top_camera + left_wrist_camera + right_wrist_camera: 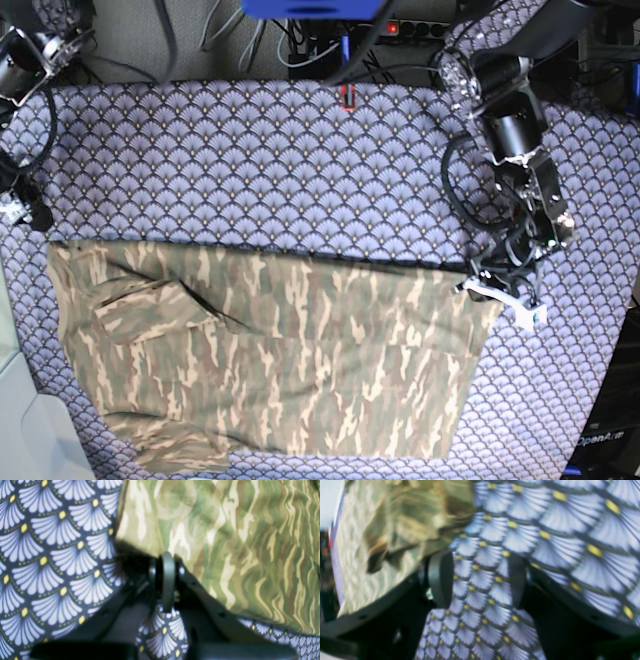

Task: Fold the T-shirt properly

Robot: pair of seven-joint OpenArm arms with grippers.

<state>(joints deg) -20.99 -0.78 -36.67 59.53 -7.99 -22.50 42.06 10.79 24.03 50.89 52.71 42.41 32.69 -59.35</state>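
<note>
In the base view we are looking down on the T-shirt (270, 350), which is lying across the lower half of the frame on the purple scallop cloth (260, 160), its long axis running left to right, with a sleeve folded over near the left end. At the far left of that view the right arm is barely showing at the frame edge, and its wrist view is showing the right gripper (480, 580) with jaws spread apart and only patterned cloth between them; the shirt is sitting off to the upper left there, apart from the fingers. Moving right, the shirt's right edge is ending just below the left gripper (500, 285), at middle right. In its own wrist view the left gripper (166, 580) is looking nearly closed, right at the shirt's hem, though we cannot tell whether fabric is pinched. We judge this arm the nearer one, with the shirt stretching leftward from it.
</note>
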